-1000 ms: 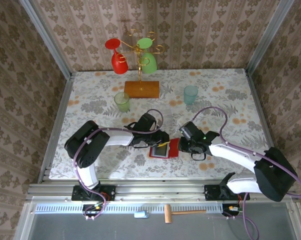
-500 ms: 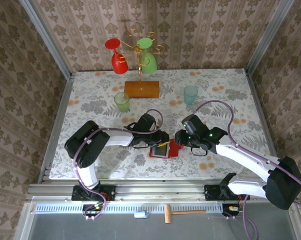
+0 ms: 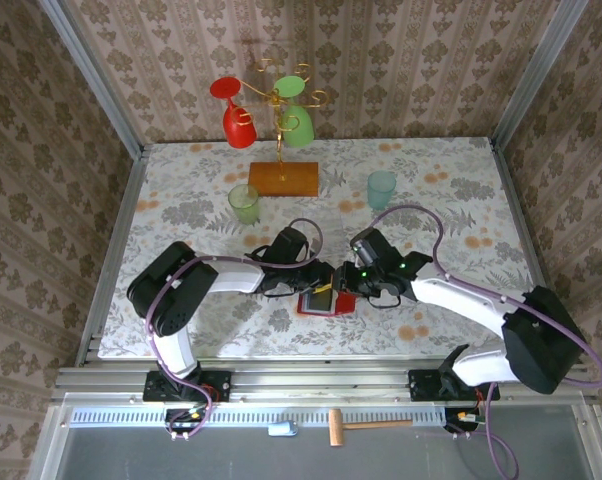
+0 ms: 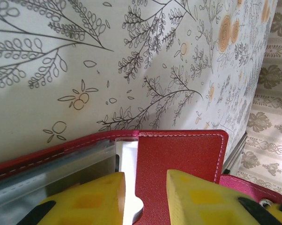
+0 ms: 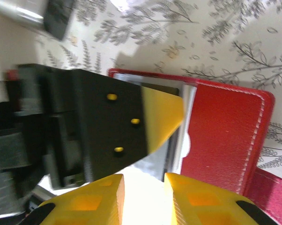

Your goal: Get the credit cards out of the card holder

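Observation:
The red card holder (image 3: 328,305) lies open on the flowered table near the front, between both grippers. My left gripper (image 3: 319,283) rests on it with its jaws a little apart. In the left wrist view the left gripper (image 4: 145,176) straddles the edge of the red pocket (image 4: 178,159). A credit card's pale edge (image 4: 128,157) shows beside that pocket, with greyish sleeves (image 4: 52,164) further left. My right gripper (image 3: 343,290) hovers over the holder's right half. In the right wrist view the right gripper (image 5: 144,177) has a glaring white surface in its gap. The left fingertip (image 5: 162,115) lies just ahead.
A green cup (image 3: 244,204) and a teal cup (image 3: 381,188) stand further back. Behind them is a wooden-based stand (image 3: 283,178) with a red and a green glass hanging from it. The table's front edge (image 3: 281,352) is close to the holder.
My right gripper has moved left over the card holder, close to the left gripper, and its jaws have narrowed. The left gripper and the holder have stayed put.

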Controlling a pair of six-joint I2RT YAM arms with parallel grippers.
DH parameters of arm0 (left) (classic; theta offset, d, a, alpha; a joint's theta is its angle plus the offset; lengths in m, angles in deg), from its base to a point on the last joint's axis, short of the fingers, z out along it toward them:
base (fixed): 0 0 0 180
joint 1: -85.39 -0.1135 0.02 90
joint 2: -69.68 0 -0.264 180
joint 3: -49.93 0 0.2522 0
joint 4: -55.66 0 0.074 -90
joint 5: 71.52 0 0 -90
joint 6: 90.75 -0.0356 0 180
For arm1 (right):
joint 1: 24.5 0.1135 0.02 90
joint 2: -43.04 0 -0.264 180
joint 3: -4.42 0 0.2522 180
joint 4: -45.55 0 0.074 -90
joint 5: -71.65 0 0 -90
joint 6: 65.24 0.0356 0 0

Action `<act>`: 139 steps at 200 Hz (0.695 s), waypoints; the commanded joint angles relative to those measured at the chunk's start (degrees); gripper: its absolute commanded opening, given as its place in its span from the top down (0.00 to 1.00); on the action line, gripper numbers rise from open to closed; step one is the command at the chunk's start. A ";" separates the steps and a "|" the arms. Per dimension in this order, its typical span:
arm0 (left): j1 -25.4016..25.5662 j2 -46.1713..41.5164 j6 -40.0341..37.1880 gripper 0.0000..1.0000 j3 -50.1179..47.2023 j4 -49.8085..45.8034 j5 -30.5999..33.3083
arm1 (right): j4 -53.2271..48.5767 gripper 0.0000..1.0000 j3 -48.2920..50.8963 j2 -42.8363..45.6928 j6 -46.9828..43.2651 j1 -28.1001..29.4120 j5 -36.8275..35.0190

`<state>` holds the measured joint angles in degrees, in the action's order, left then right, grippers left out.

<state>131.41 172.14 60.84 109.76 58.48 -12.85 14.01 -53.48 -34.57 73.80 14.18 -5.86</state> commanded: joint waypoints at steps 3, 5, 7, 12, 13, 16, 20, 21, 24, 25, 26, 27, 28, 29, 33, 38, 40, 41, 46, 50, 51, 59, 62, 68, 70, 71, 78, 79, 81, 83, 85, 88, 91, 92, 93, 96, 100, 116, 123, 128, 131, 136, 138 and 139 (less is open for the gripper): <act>-0.74 -1.11 0.08 0.70 -1.68 -2.51 0.83 | -1.58 0.73 1.33 -1.76 -0.72 0.26 -1.84; -0.68 -1.16 0.04 0.70 -1.74 -2.60 0.86 | -1.74 0.73 1.40 -1.76 -0.81 0.24 -2.14; -0.78 -1.24 0.03 0.70 -1.76 -2.69 0.86 | -1.82 0.73 1.46 -1.76 -0.94 0.19 -2.41; -0.82 -1.41 -0.01 0.70 -1.85 -2.84 0.93 | -1.98 0.73 1.67 -3.50 -1.08 0.12 -2.95; -0.79 -1.44 -0.08 0.70 -1.85 -2.85 0.97 | -1.99 0.73 1.72 -3.56 -1.11 0.14 -3.06; -0.91 -1.62 -0.14 0.70 -1.93 -2.95 1.00 | -1.97 0.73 1.89 -3.74 -1.28 0.09 -3.35; -0.97 -1.77 -0.19 0.70 -2.02 -3.12 1.10 | -1.96 0.73 2.10 -3.95 -1.45 0.03 -3.65; -1.00 -1.84 -0.21 0.70 -2.02 -3.17 1.10 | -1.93 0.73 2.16 -4.00 -1.51 -0.03 -3.72; -0.99 -1.94 -0.23 0.70 -2.11 -3.21 1.10 | -1.99 0.73 2.26 -4.12 -1.62 -0.01 -4.00; -1.01 -2.01 -0.23 0.70 -2.16 -3.22 1.14 | -1.99 0.73 2.28 -4.17 -1.64 -0.01 -4.07; -1.06 -2.00 -0.23 0.70 -2.18 -3.26 1.21 | -1.95 0.73 2.34 -4.24 -1.65 -0.05 -4.19; -1.08 -2.00 -0.23 0.70 -2.24 -3.28 1.20 | -1.93 0.73 2.41 -4.28 -1.66 -0.07 -4.30; -1.10 -2.09 -0.19 0.70 -2.27 -3.30 1.19 | -1.87 0.73 2.44 -4.29 -1.70 -0.08 -4.35; -1.15 -2.17 -0.26 0.70 -2.32 -3.35 1.23 | -1.85 0.73 2.51 -4.35 -1.73 -0.13 -4.38; -1.20 -2.37 -0.29 0.70 -2.46 -3.45 1.31 | -1.71 0.73 2.69 -4.56 -1.87 -0.22 -4.65; -1.41 -2.60 -0.25 0.70 -2.63 -3.46 1.36 | -1.44 0.73 3.02 -4.77 -1.91 -0.26 -4.80; -1.42 -2.72 -0.24 0.70 -2.73 -3.43 1.36 | -1.31 0.74 3.14 -4.89 -1.92 -0.31 -4.83; -1.44 -2.71 -0.24 0.70 -2.78 -3.46 1.36 | -1.26 0.74 3.21 -4.95 -1.92 -0.33 -4.84; -1.61 -2.95 -0.23 0.70 -2.88 -3.45 1.39 | -0.80 0.74 3.54 -5.27 -1.93 -0.42 -4.72; -1.71 -3.26 -0.23 0.70 -2.98 -3.51 1.41 | -0.37 0.74 3.75 -5.51 -1.97 -0.44 -4.63; -1.76 -3.29 -0.23 0.70 -3.03 -3.54 1.38 | -0.26 0.74 3.82 -5.57 -1.99 -0.44 -4.65; -1.89 -3.74 -0.31 0.70 -3.25 -3.67 1.52 | 0.66 0.75 4.29 -6.22 -1.89 -0.57 -4.37; -1.98 -3.95 -0.32 0.70 -3.28 -3.75 1.55 | 0.86 0.75 4.40 -6.41 -1.88 -0.54 -4.21; -2.14 -4.36 -0.45 0.70 -3.40 -3.90 1.61 | 1.69 0.76 4.72 -7.09 -1.69 -0.53 -3.79; -2.20 -4.48 -0.46 0.70 -3.47 -4.00 1.55 | 2.03 0.76 4.80 -7.23 -1.67 -0.53 -3.61; -2.23 -4.51 -0.48 0.70 -3.50 -4.10 1.55 | 2.12 0.76 4.83 -7.35 -1.62 -0.53 -3.53; -2.44 -5.02 -0.70 0.70 -3.53 -4.41 1.62 | 3.05 0.76 5.15 -8.00 -1.34 -0.53 -2.97; -2.48 -5.05 -0.73 0.70 -3.57 -4.52 1.67 | 3.21 0.76 5.13 -8.14 -1.28 -0.58 -2.90; -2.50 -5.24 -0.80 0.70 -3.56 -4.60 1.66 | 3.39 0.76 5.19 -8.32 -1.17 -0.54 -2.73; -2.58 -5.47 -0.86 0.70 -3.53 -4.68 1.63 | 3.79 0.77 5.31 -8.48 -1.08 -0.53 -2.56; -2.68 -5.54 -0.96 0.70 -3.53 -4.79 1.63 | 4.11 0.77 5.36 -8.65 -0.99 -0.58 -2.38; -2.88 -5.71 -1.11 0.70 -3.59 -4.92 1.63 | 4.60 0.77 5.52 -8.78 -0.90 -0.56 -2.20; -2.97 -5.99 -1.18 0.70 -3.61 -5.01 1.70 | 5.10 0.77 5.66 -9.08 -0.62 -0.53 -1.96; -3.05 -6.06 -1.19 0.70 -3.61 -5.04 1.71 | 5.25 0.77 5.70 -9.15 -0.57 -0.53 -1.91; -3.09 -6.14 -1.24 0.70 -3.70 -5.05 1.67 | 5.36 0.77 5.76 -9.24 -0.55 -0.53 -1.88; -3.20 -6.36 -1.28 0.70 -3.74 -5.10 1.55 | 5.81 0.77 5.86 -9.42 -0.33 -0.53 -1.74; -3.47 -6.76 -1.32 0.70 -3.85 -5.09 1.54 | 6.26 0.77 5.90 -9.61 -0.18 -0.54 -1.60; -4.46 -8.44 -1.51 0.70 -4.43 -5.49 1.34 | 7.77 0.78 5.80 -10.59 0.34 -0.44 -1.00; -4.96 -9.27 -1.67 0.70 -4.65 -5.84 1.28 | 8.08 0.78 5.53 -11.04 0.36 -0.49 -0.70; -5.23 -9.87 -1.87 0.70 -4.80 -6.21 1.41 | 8.30 0.79 5.26 -11.31 0.36 -0.45 -0.61; -5.42 -10.26 -1.94 0.70 -4.88 -6.54 1.50 | 8.37 0.79 5.15 -11.56 0.36 -0.37 -0.55; -5.76 -10.93 -2.28 0.70 -5.02 -7.03 1.66 | 8.54 0.79 4.88 -11.87 0.36 -0.36 -0.46; -5.83 -11.17 -2.37 0.70 -5.02 -7.31 1.70 | 8.66 0.79 4.79 -12.00 0.31 -0.36 -0.45; -5.84 -11.33 -2.40 0.70 -5.02 -7.51 1.75 | 8.65 0.79 4.69 -12.07 0.34 -0.36 -0.45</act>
<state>126.85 164.44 60.53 105.76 53.89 -11.78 21.09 -48.69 -44.12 73.14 13.90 -7.15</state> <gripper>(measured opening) 0.299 0.215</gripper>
